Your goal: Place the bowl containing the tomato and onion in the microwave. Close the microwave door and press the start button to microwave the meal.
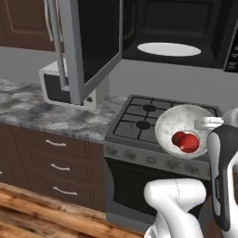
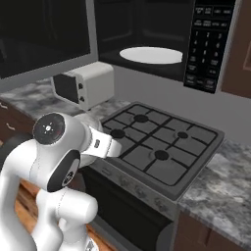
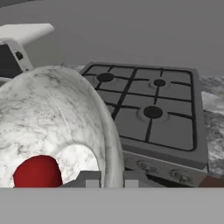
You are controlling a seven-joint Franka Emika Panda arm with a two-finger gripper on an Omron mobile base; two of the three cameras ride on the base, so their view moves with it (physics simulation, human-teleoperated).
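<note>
**Bowl held over the stove, microwave open**

The microwave (image 1: 179, 32) hung above the stove (image 1: 153, 123), its door (image 1: 90, 44) swung wide to the left and its white turntable (image 1: 168, 49) bare. The tabletop (image 1: 42, 111) lay left of the stove, carrying a small white oven (image 2: 90, 83). The bowl (image 1: 183, 128) was tilted above the stove's front edge. The pincer (image 3: 113, 179) was clamped on the bowl's rim. A red tomato (image 1: 186, 141) lay inside the bowl.
</note>
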